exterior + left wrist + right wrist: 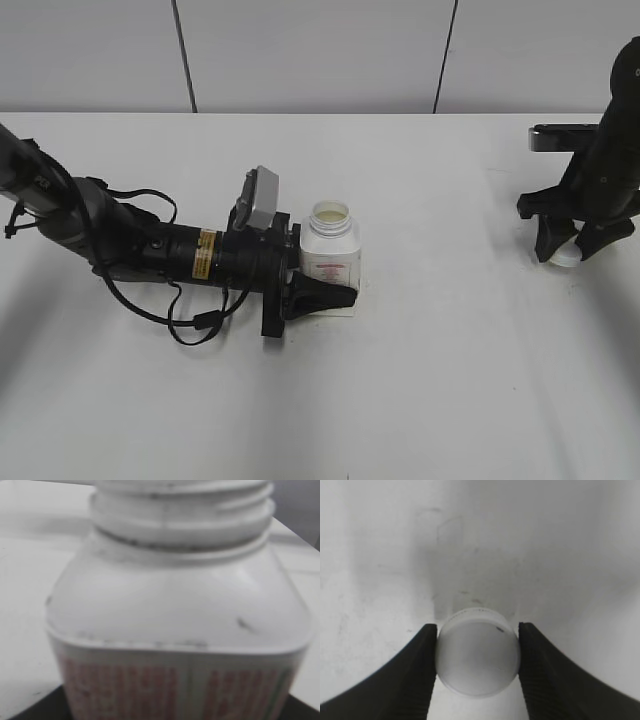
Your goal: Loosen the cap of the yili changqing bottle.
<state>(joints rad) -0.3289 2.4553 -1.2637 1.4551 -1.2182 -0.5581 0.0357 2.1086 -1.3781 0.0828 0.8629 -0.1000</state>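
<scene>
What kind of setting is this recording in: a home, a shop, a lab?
Most likely a lab test bench, not a home: a bare white table, plain grey wall panels behind it, and only the bottle and its cap as props.

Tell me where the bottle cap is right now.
The cap is off the bottle, pinched in the right claw down at the table on the far right of the exterior view.

Exterior camera looks down at a slant across the table (420, 400), left wrist camera is pressed close against the bottle (180, 630) seen mid-table outside, right wrist camera looks straight down on the cap (478, 658)
</scene>
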